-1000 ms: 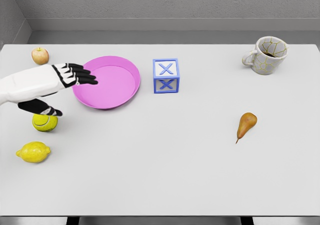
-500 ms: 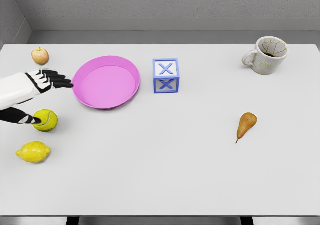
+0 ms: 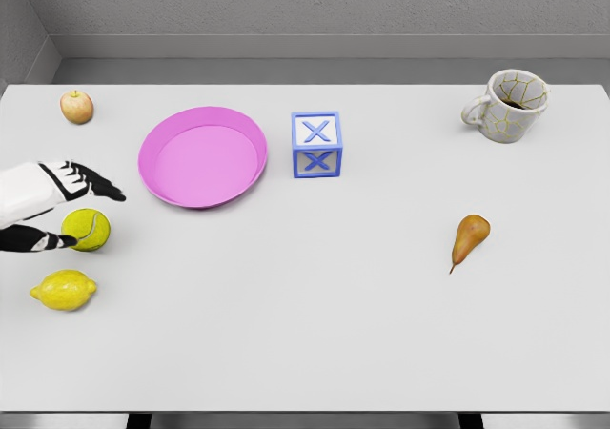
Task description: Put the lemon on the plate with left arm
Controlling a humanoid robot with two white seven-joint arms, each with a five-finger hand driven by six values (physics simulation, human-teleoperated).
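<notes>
White and black, our left hand (image 3: 59, 205) sits at the table's (image 3: 305, 334) left edge, fingers (image 3: 100, 188) spread apart from the thumb and holding nothing. Our thumb tip lies against the tennis ball's (image 3: 89, 229) left side. We see the lemon (image 3: 64, 290) on the table just below the ball, untouched, well apart from the pink plate (image 3: 203, 156).

The white table (image 3: 315, 334) bears a lemon (image 3: 64, 290), tennis ball (image 3: 88, 229), apple (image 3: 76, 107), plate (image 3: 202, 156), block (image 3: 316, 145), mug (image 3: 509, 104) and pear (image 3: 469, 239).
</notes>
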